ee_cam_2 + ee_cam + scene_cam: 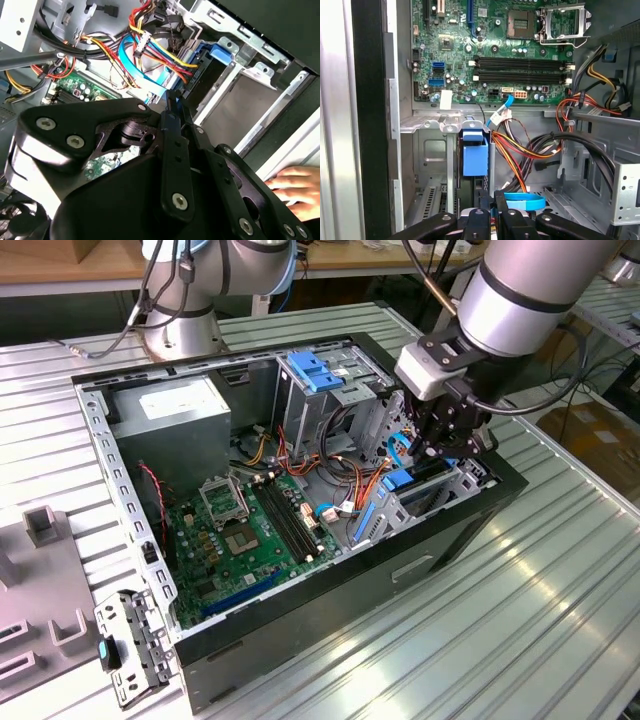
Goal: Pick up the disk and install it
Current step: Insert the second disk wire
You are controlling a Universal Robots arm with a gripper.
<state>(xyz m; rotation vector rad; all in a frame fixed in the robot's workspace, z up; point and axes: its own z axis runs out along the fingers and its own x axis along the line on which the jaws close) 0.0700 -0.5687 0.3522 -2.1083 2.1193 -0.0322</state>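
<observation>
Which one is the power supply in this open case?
Find the open black computer case. In its corner at the exterior view's left, beyond the green circuit board, sits the power supply: a big grey box, alone in bearing a white sticker.

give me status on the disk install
gripper low over drive bay. disk appears in bay, blue rail showing. cables bunched beside it, person's hand beyond case edge.

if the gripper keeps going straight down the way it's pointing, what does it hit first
Most likely the blue plastic rail at the silver metal drive cage, directly beneath the black gripper in the exterior view. Depth is unclear, so orange cables beside it could come first.
</observation>
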